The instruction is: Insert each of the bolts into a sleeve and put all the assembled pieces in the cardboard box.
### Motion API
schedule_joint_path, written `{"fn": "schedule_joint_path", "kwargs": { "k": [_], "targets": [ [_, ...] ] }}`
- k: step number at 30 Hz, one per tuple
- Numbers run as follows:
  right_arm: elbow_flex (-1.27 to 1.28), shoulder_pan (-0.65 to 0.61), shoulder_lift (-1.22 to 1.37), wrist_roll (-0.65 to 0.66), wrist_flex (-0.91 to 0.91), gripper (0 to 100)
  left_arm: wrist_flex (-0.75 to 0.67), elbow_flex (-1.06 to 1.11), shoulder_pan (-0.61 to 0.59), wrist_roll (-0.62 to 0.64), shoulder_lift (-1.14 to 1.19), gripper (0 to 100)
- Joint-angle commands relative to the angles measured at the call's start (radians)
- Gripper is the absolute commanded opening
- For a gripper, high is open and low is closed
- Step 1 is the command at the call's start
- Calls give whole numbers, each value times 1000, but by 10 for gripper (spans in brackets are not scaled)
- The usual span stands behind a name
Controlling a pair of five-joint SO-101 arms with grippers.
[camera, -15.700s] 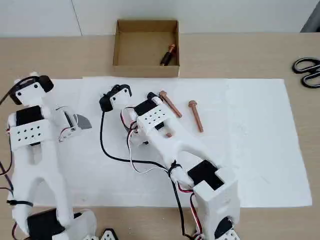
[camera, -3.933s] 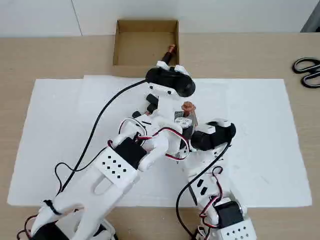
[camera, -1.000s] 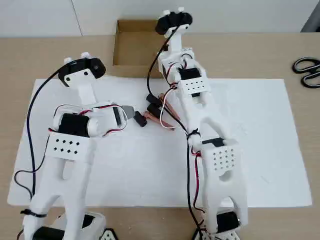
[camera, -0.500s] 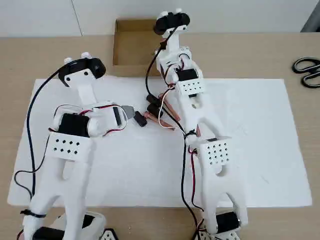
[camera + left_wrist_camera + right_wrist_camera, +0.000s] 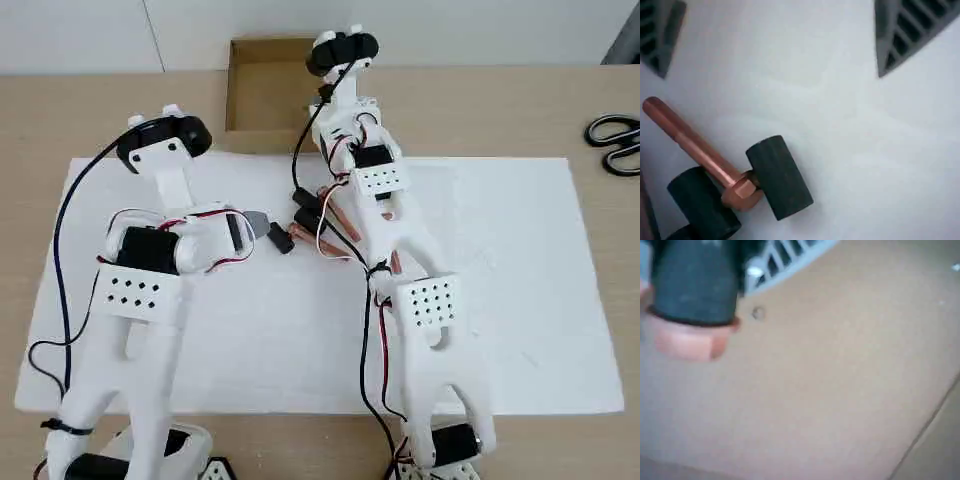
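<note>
Shallow brown cardboard box (image 5: 262,95): open top, upright. Black cylindrical sleeve (image 5: 694,282) with copper bolt head (image 5: 690,340) protruding from its end, over box floor. Outside box, near its front wall: loose black sleeve (image 5: 779,177) and second black sleeve (image 5: 700,202) on sides; copper hex-head bolt (image 5: 690,142) flat, head between them.

No writing, number, label or sign can be read in any view. The box (image 5: 270,95) in the upper middle of the high view shows plain cardboard, and the white sheet (image 5: 520,250) on the bench is unmarked.
</note>
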Motion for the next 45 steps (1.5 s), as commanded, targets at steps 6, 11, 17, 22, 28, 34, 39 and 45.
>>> {"fn": "schedule_joint_path", "kwargs": {
  "k": [6,11,17,22,28,34,39,45],
  "targets": [
    [-48,5,-15,9,39,221,-35,7,-2,2,-15,255],
    [-57,5,-16,9,39,225,-35,5,0,2,-15,255],
    [-146,5,-16,12,45,225,-35,5,0,0,-15,255],
    [-288,5,-18,12,143,224,-37,4,0,0,-15,255],
    [-717,7,-13,12,553,224,-37,4,2,0,-15,256],
    [-764,45,-137,14,1046,224,-37,8,43,0,-9,256],
    [-756,110,-163,11,1267,224,-55,10,104,0,-8,256],
    [-760,156,-131,12,1274,223,-117,33,115,2,-8,256]
  ]
}}
